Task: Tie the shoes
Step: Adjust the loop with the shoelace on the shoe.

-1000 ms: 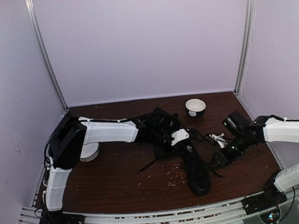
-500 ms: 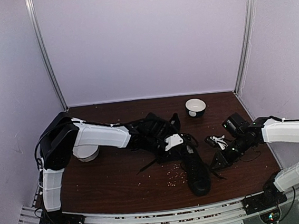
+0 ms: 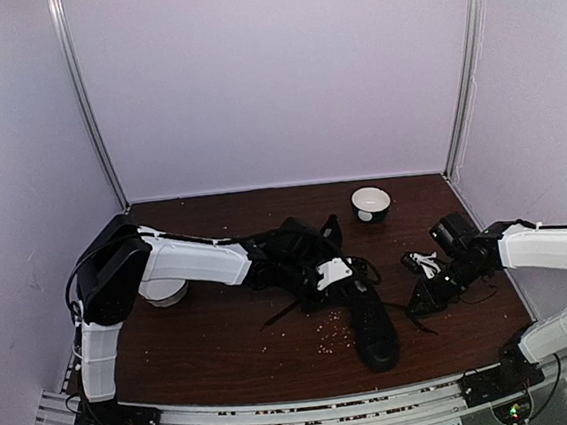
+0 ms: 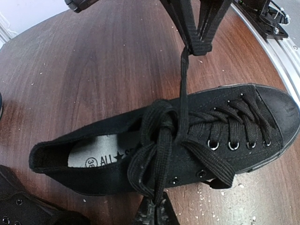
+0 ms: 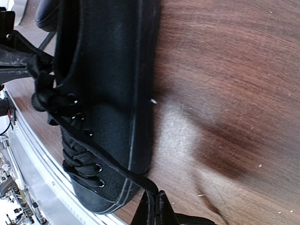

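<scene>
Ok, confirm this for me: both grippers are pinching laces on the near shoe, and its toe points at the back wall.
Wrong direction: the top view shows the shoe pointing its toe at the front rail. The left gripper and right gripper do pinch its laces.

Dark brown wood-grain table (image 3: 226,349), pale lilac back wall (image 3: 270,73) and side panels (image 3: 6,149), two slim metal corner posts (image 3: 87,101), ribbed aluminium rail (image 3: 313,411) along the near edge, soft even light, small pale specks (image 3: 328,344) on the tabletop, perhaps crumbs

Matt, seemingly canvas shoe (image 4: 110,180) and woven laces (image 4: 161,140); glossy wooden table (image 4: 93,70).
</scene>
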Controlling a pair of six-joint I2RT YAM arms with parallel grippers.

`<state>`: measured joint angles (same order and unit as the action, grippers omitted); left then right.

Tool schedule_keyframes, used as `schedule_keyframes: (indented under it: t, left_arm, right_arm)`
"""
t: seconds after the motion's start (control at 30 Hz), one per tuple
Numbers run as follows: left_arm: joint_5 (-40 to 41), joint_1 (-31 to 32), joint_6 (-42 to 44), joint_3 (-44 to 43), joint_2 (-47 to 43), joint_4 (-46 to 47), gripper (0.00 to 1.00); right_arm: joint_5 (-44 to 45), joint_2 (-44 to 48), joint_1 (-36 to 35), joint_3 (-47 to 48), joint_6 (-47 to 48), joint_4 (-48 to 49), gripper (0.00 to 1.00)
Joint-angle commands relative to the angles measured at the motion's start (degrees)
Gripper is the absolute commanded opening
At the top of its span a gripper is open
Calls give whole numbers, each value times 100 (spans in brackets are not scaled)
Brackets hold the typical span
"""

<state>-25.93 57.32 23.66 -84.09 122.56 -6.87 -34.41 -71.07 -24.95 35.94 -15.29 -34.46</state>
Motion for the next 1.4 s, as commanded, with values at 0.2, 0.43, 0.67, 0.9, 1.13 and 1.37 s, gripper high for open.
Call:
schedule_keyframes:
  t: [0.2, 0.43, 0.67, 0.9, 1.13, 1.37]
  left_arm:
    - [116, 119, 94, 23, -95, 160, 0]
    - [179, 130, 52, 16, -100, 221, 0]
    - [239, 130, 27, 70, -138, 266, 0]
    - [262, 130, -15, 157, -179, 375, 0]
    - [298, 130, 6, 172, -175, 367, 0]
    - [315, 130, 26, 148, -183, 328, 0]
  right_arm:
    - [-110, -172, 23, 7, 121, 262, 9]
    - [-206, 59, -409, 746, 347, 595, 37]
    - [-135, -738, -537, 1155, 75, 1178, 34]
    - [-434, -1164, -631, 1283, -4, 1400, 28]
    - [-601, -1243, -651, 1218, -14, 1423, 20]
    - [-670, -1233, -669, 1214, 4, 1416, 0]
